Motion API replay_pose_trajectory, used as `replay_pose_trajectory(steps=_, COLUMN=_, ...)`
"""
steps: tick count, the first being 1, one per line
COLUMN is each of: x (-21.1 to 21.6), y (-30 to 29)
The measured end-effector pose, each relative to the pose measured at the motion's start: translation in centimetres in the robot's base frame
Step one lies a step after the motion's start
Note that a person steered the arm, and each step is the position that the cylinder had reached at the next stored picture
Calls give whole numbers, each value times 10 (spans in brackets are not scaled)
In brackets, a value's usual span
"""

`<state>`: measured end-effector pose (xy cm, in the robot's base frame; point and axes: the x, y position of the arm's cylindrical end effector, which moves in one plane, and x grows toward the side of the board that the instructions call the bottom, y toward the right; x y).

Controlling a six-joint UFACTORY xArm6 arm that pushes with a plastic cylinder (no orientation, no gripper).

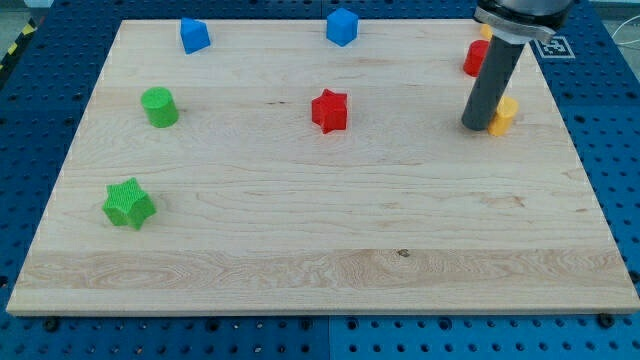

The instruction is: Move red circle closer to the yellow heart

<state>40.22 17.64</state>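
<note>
Red circle (475, 57) half hidden behind end effector, up toward view's top. Yellow heart (503, 115) touching my tip (478, 126) on view's right side. Plain rod: no jaws to spread or pinch. Risks: nudging heart away, or heading to red star (329, 110) well off to view's left on desk (320, 250).

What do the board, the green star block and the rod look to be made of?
Board: pale wood, likely matte-sealed; grain lines and a small knot show. Green star block: probably plastic, possibly 3D-printed; fine ridges on its faces, matte. Rod: dark and smooth with a dull sheen, plastic or coated metal, can't tell; my tip sits against the yellow block.
</note>
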Motion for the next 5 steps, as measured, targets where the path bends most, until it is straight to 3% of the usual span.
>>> replay_pose_trajectory(steps=3, x=3, y=-45)
replay_pose_trajectory(steps=5, x=-36, y=-59)
